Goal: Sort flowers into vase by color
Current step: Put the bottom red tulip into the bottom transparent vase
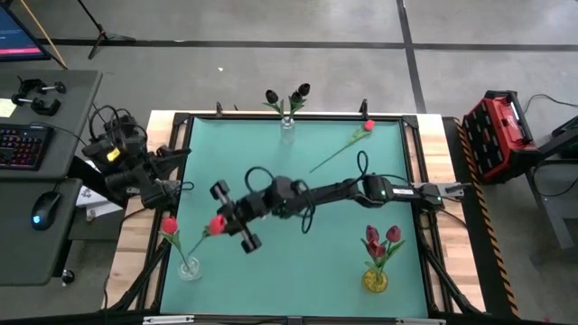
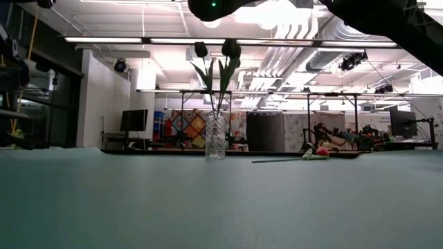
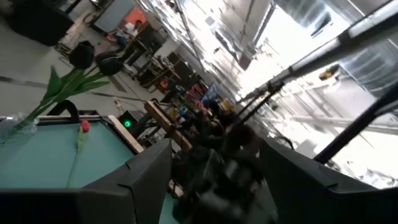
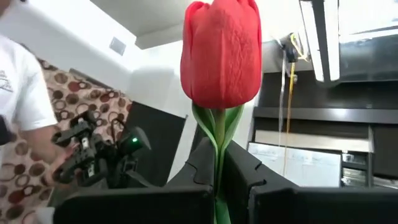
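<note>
My right gripper (image 1: 222, 222) reaches across the table's middle toward the left side, shut on a red tulip (image 4: 221, 53). Just to its near left stands a clear vase (image 1: 188, 268) with one red tulip (image 1: 169, 226) in it. A second clear vase (image 2: 215, 137) at the far edge holds three black tulips (image 1: 287, 97). A yellowish vase (image 1: 375, 280) near the right edge holds dark pink tulips (image 1: 383, 238). Another red tulip (image 1: 348, 144) lies flat on the mat at the far right. My left gripper (image 3: 214, 186) waits open at the table's left edge. My right gripper pinches the red tulip's green stem (image 4: 217, 158) just below the head, between its two fingers (image 4: 252, 177). The fingers lie across the stem. The flower is lifted clear of the table, and in the right wrist view its head stands above the fingertips.
The green mat has a dark frame (image 1: 411, 135) around it. A desk with keyboard and mouse (image 1: 41, 209) sits left of the table, and a red case (image 1: 501, 135) stands to its right. A person in a white shirt (image 4: 18, 93) shows beyond the left side.
</note>
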